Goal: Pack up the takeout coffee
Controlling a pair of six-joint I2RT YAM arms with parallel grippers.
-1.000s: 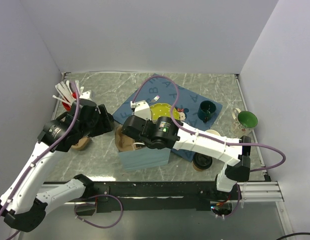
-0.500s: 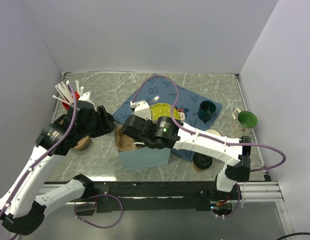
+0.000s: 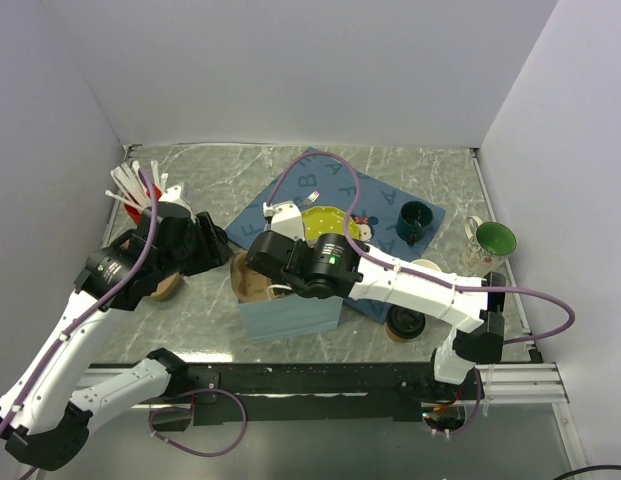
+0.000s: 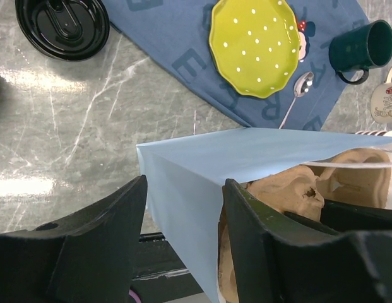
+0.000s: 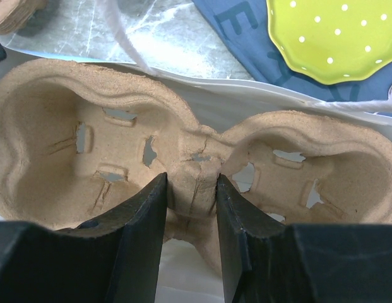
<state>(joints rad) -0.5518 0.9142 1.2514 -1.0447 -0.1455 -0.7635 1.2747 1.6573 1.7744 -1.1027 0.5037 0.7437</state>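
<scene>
A grey marbled desk [image 3: 205,322] carries the whole scene, with a blue lettered cloth mat [image 3: 290,190] laid across its middle. Near the front edge a light-blue paper bag [image 3: 290,320] stands open. A tan moulded-pulp two-cup carrier [image 5: 88,136] is held in its mouth, both wells facing up and both empty.

The lidded takeout coffee cup [image 3: 403,325] is shown from above as little more than its round black plastic lid. It stands on the desk to the right of the paper bag, near it but not touching, at the near edge of the mat. It is partly covered by the white right arm [image 3: 420,285]. Its long axis is judged to be upright.

The right jaws are clamped on the central ridge of the carrier, one finger on either side. The cup therefore lies behind them, back towards that arm's base. The right arm is the nearer one, but its jaws are occupied.

The left jaws are apart on the far side of the bag from the cup. The bag's left corner is seen between their fingers [image 4: 107,233]. Whether the paper is touched cannot be told.

A release of the carrier is judged necessary before the cup can be taken by the right arm and carried leftward to a well.
</scene>
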